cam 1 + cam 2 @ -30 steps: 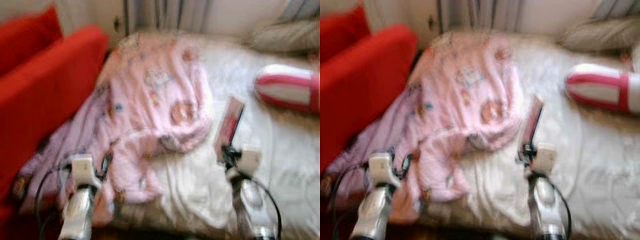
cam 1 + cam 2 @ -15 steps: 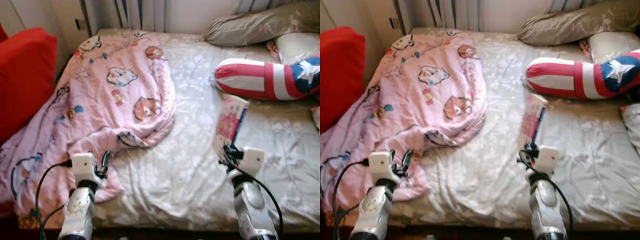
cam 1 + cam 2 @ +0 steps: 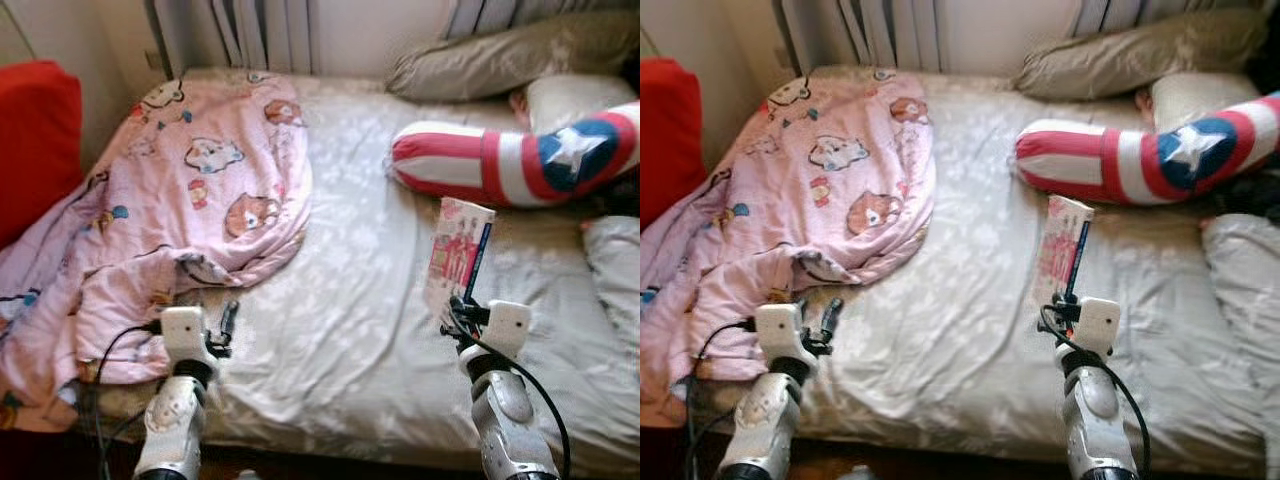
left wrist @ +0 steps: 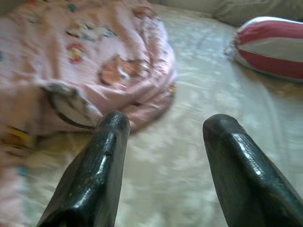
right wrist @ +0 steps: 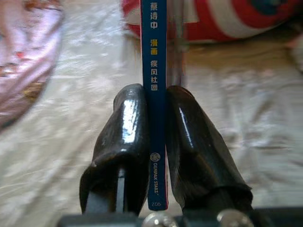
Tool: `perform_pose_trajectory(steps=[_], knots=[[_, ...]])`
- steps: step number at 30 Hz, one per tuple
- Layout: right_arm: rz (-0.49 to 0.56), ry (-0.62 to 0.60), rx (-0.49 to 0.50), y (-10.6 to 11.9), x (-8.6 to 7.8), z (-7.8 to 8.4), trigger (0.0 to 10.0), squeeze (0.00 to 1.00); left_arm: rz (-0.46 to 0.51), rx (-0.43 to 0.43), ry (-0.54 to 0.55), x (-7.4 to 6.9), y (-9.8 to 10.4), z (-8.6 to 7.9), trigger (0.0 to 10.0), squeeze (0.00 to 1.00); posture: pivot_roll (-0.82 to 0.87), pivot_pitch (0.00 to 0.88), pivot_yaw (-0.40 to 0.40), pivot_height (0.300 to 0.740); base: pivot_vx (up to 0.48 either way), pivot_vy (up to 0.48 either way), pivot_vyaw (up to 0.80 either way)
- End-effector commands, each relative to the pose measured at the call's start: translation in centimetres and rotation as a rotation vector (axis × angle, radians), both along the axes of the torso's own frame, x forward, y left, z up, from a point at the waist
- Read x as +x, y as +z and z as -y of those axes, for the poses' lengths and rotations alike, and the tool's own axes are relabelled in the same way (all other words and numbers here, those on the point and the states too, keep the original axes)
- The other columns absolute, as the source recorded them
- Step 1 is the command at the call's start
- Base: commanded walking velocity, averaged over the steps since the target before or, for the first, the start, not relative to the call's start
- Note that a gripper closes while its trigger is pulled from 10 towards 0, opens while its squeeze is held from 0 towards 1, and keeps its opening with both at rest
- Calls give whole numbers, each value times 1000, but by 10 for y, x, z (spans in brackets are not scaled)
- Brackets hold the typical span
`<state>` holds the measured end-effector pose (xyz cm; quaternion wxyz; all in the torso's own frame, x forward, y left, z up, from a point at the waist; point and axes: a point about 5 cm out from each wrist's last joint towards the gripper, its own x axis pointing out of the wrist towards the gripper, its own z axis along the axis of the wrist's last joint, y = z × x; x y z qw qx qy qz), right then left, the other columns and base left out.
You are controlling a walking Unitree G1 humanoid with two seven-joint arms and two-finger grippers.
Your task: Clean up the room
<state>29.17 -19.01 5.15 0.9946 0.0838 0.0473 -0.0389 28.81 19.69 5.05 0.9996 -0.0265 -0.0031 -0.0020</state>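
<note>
Bed [image 3: 350,330]: book [image 5: 154,71] between right fingers [image 5: 120,142].

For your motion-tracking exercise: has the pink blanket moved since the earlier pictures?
No. The pink blanket lies just as far from the striped pillow as before; the whole view shifted, so the camera moved.

A home bedroom: a bed [image 3: 330,330] with pink cartoon blanket [image 3: 170,210], pillows [image 3: 510,55], and curtains [image 3: 260,30] at top.

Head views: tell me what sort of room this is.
Most likely a bedroom: a bed with a rumpled pink cartoon blanket, a grey pillow and a striped star cushion at its head.
</note>
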Motion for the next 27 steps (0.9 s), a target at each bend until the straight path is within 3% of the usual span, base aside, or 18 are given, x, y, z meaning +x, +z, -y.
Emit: perform_pose_trajectory(steps=[1, 20, 27], knots=[[44, -4, -7, 8, 3, 0, 10000, 0, -19, 15, 15, -3, -3, -7, 10000, 0, 53, 150, -53, 740, 0, -401, 0], [34, -16, -10, 6, 2, 2, 10000, 0, -27, 21, 2, -4, -5, -5, 10000, 0, 52, 159, -52, 740, 0, -385, 0], [34, -20, -10, 6, 3, 2, 10000, 0, -32, 14, 3, -3, -5, -5, 10000, 0, 49, 155, -52, 740, 0, 0, 0]])
